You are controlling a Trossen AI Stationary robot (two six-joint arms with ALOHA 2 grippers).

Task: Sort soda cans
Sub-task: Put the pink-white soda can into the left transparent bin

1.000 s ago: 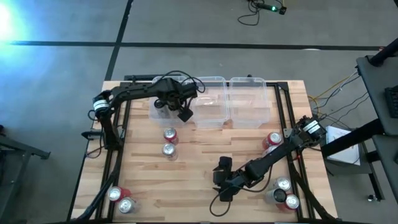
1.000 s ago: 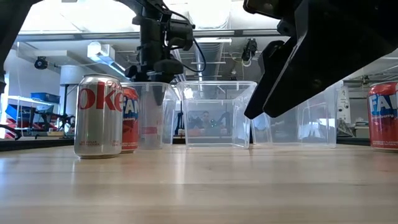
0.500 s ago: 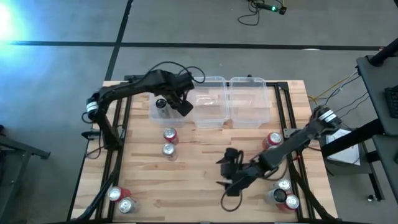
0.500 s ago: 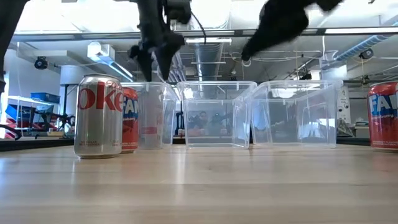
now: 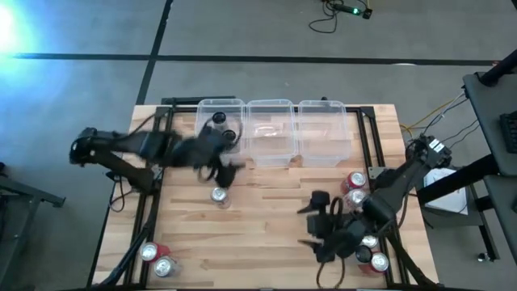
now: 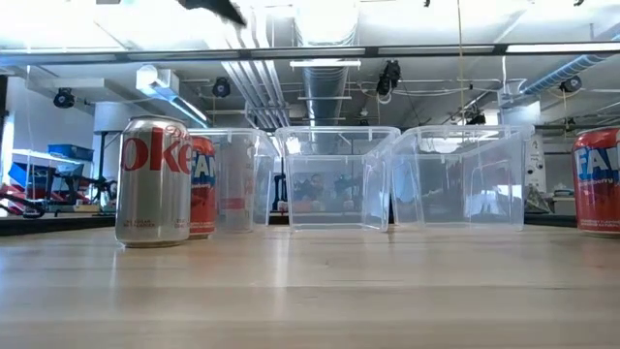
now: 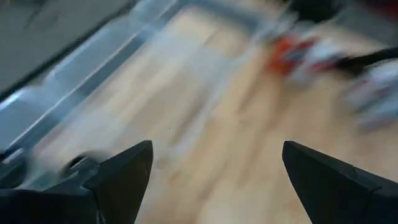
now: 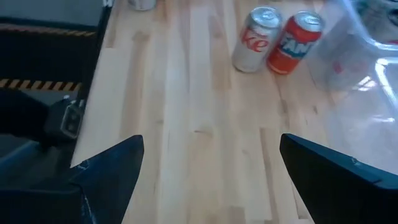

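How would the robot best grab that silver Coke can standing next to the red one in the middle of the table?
Probably from straight above, fingers closing across the round body of the silver can just below its top. It stands upright, so its sides offer a steady grip. The red can touches or nearly touches it on the bins' side, so the fingers should close on the two free sides, away from that neighbour.

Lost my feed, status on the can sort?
Left claw open, empty, near the silver can. Right claw open, empty. Three cans in the left bin. Nothing blocking.
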